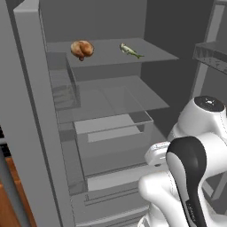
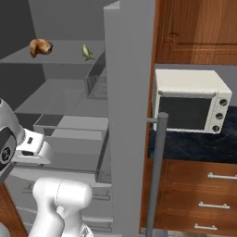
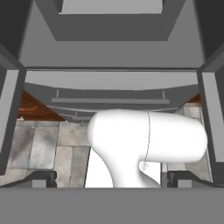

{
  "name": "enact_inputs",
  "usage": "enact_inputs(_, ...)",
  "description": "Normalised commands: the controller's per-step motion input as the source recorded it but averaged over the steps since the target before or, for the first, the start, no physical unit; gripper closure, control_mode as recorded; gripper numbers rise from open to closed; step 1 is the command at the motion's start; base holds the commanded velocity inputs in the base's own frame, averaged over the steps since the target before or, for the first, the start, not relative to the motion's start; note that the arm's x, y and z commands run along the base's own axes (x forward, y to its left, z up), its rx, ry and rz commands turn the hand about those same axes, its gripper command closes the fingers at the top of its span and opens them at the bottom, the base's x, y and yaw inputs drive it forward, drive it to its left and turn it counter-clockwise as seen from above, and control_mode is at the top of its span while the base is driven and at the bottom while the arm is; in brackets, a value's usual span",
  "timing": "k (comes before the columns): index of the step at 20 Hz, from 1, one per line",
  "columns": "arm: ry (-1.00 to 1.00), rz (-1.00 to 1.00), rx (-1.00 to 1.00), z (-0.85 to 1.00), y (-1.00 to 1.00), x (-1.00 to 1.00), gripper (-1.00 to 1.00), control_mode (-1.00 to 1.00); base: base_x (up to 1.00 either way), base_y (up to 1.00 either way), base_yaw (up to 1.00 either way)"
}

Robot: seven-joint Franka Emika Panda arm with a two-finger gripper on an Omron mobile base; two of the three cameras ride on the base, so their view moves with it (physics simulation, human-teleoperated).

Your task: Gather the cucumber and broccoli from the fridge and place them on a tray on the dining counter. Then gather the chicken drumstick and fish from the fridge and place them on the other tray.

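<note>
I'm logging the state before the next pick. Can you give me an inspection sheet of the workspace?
Surface: open fridge, grey shelves and drawers inside.
Job's things: chicken drumstick and fish lie apart on the top shelf; drumstick to the left.
Clutter: nothing seen.
Grippers: gripper open, holding nothing, pointing down at the fridge's lower front and the tiled floor.
Cables: nothing seen.
Surroundings: white toaster oven on a dark counter beside the fridge, wooden drawers below.

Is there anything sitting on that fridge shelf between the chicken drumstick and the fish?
No. In both base views the shelf is bare between the chicken drumstick and the fish.
</note>
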Motion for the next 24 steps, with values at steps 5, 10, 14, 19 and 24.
enact_inputs(5,0.00,0.00,0.00,0.00,0.00,0.00,-1.00,1.00,0.67,-0.02,0.01)
enact_inputs(10,0.00,0.00,0.00,0.00,0.00,0.00,-1.00,1.00,0.74,0.00,0.04)
enact_inputs(14,0.00,0.00,0.00,0.00,0.00,0.00,-1.00,1.00,0.61,-0.04,0.07)
enact_inputs(19,-0.01,0.07,0.00,0.00,-0.04,0.31,-1.00,-1.00,0.09,-0.02,0.02)
enact_inputs(24,-0.19,0.07,-0.11,0.21,0.00,0.09,-1.00,-1.00,0.00,0.00,0.00)
